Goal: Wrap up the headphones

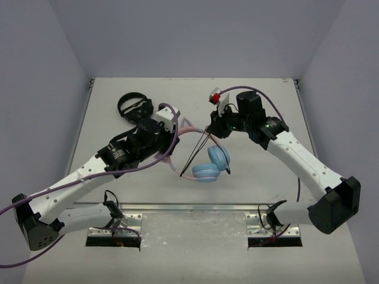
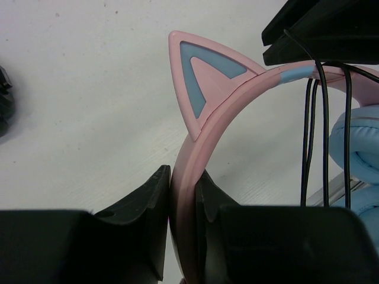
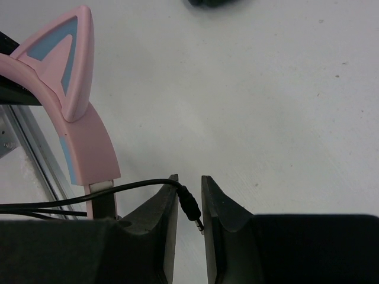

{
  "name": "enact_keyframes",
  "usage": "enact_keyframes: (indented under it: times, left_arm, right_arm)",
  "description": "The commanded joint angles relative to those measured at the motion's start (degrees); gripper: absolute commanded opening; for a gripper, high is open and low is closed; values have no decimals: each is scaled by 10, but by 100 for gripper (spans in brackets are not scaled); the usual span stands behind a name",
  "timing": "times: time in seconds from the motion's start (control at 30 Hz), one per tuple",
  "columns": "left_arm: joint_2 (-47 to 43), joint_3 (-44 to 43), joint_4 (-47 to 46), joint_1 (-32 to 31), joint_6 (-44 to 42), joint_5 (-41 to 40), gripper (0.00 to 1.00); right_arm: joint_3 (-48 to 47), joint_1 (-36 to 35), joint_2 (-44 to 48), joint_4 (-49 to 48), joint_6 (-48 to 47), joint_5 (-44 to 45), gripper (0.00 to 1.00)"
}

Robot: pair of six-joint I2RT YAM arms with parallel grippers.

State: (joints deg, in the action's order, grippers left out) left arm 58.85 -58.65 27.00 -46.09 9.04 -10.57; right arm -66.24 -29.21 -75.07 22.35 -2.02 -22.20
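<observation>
- At the middle of the white surface (image 1: 266,106), we see the headphones (image 1: 212,161) between the two arms, with the pink headband (image 2: 188,142) arching across the gap.
- From the overhead view, the left gripper (image 2: 182,176) comes in at 9 o'clock of the headband. We find it clamped on the pink band, one dark pad pressed to each flat side.
- Just above that grip, at 12 o'clock in the left wrist view, a cat ear (image 2: 201,77) stands up, pink-rimmed with a light blue centre.
- The right gripper (image 3: 189,178) sits at 3 o'clock of the headband in the overhead view. We see its jaws slightly apart, with the metal plug (image 3: 192,210) of the black cable (image 3: 118,189) lying in the narrow slot between them and not pinched.
- At 10 o'clock of that slot in the right wrist view, the same cat ear (image 3: 68,53) rises from the band between the grippers.
- The two light blue earcups (image 1: 207,172) lie close together at 6 o'clock of the headband, toward the arm bases. We cannot tell whether they rest on the surface or hang just off it.
- Several strands of the thin cable drop from the band near the right gripper, fanning down on either side of the earcups.
- An all-black headset (image 1: 133,106) lies apart at 10 o'clock of the pink set, toward the far left corner.
</observation>
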Motion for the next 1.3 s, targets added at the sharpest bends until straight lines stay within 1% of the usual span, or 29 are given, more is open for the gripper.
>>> enact_keyframes:
  times: [0.0, 0.2, 0.23, 0.3, 0.37, 0.43, 0.47, 0.5, 0.63, 0.67, 0.7, 0.77, 0.8, 0.87, 0.93, 0.97, 1.07, 1.2, 1.27]
  left_arm:
    - [6, -53, -70, 8, -1, 24, 0]
    - [28, -66, -96, 61, -17, 80, 0]
    - [32, -66, -100, 66, -19, 101, 1]
    - [36, -66, -108, 81, -29, 138, 0]
    - [43, -63, -113, 88, -37, 158, 0]
    - [50, -60, -118, 95, -43, 173, 0]
    - [54, -57, -121, 100, -44, 179, 0]
    - [57, -55, -128, 102, -43, 186, 0]
    - [73, -46, -141, 114, -49, 185, 0]
    - [77, -45, -144, 118, -53, 187, 0]
    - [82, -45, -145, 124, -54, 194, 0]
    - [92, -41, -152, 143, -62, 204, 0]
    - [98, -41, -153, 149, -67, 217, 0]
    - [105, -43, -154, 168, -76, 227, 0]
    - [117, -47, -150, 181, -82, 228, 0]
    - [123, -47, -146, 185, -87, 219, 0]
    - [136, -44, -129, 196, -110, 184, 0]
    - [137, -21, -128, 214, -103, 139, 0]
    - [132, -11, -124, 228, -96, 109, 0]
  right_arm:
    - [16, 14, 0, -40, 17, -1, 22]
    - [50, 28, 17, -42, 40, -17, 26]
    - [55, 31, 19, -41, 41, -22, 27]
    - [60, 36, 20, -34, 43, -22, 32]
    - [64, 43, 21, -31, 49, -18, 36]
    - [71, 57, 22, -31, 55, -14, 37]
    - [73, 64, 22, -30, 62, -23, 39]
    - [78, 76, 20, -28, 67, -26, 45]
    - [96, 99, 15, -17, 90, -14, 51]
    - [102, 103, 15, -13, 95, -4, 54]
    - [115, 115, 15, -11, 100, 18, 56]
    - [131, 131, 13, -5, 131, 35, 61]
    - [155, 150, 12, -5, 157, 40, 64]
    - [189, 172, 5, -1, 182, 46, 64]
    - [212, 179, 6, -2, 215, 70, 65]
    - [230, 181, 13, -1, 233, 91, 65]
    - [237, 182, 40, 27, 249, 108, 66]
    - [225, 182, 76, 59, 254, 113, 67]
    - [225, 182, 95, 71, 255, 89, 68]
